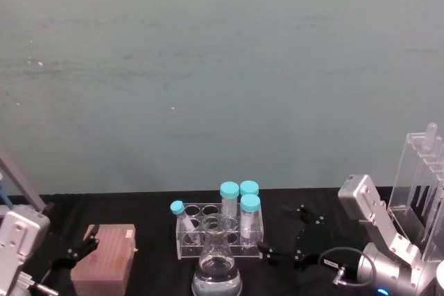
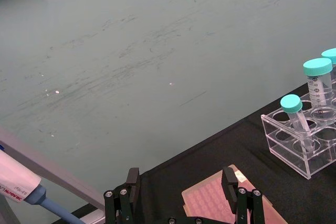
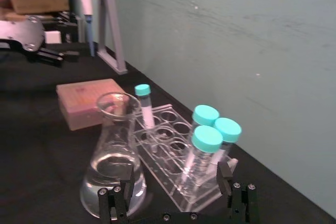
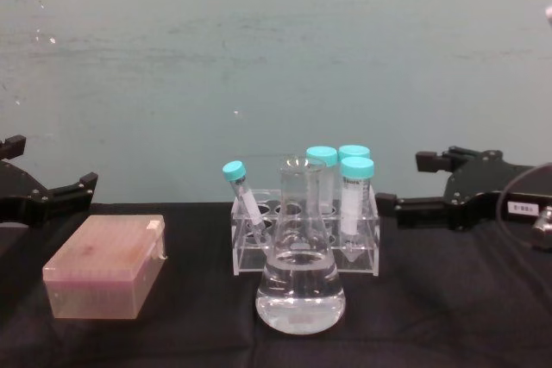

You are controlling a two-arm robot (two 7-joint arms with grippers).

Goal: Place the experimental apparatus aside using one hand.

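Bench and setting. A black cloth (image 1: 152, 206) covered the table, and a plain grey-green wall (image 1: 222, 67) rose directly behind it. A slanted metal frame (image 3: 113, 24) stood at the cloth's left end.

Writing. A white label (image 4: 522, 207) on the right gripper (image 4: 399, 180) bore dark characters, possibly a short code, too small to read. Print on a pipette (image 2: 16, 183) and graduation marks on the teal-capped tubes (image 4: 355, 191) were likewise illegible.

Apparatus. The conical flask (image 1: 217, 268) stood upright at 6 o'clock of the head view. Its long axis was vertical, its open mouth was up, and clear liquid filled its base. The tall acrylic rack (image 1: 423, 185) stood at 3 o'clock, well apart from the flask, its glass tubes vertical.

Other items. A low rack (image 1: 208, 237) sat just at 12 o'clock of the flask; contact could not be judged. A pinkish box (image 1: 104, 268) lay at 9 o'clock.

Grippers. The right gripper hung at 3 o'clock of the low rack, between it and the tall rack, with fingers spread and nothing held. The left gripper (image 1: 75, 253) hung just at 9 o'clock of the box, its fingers likewise apart.
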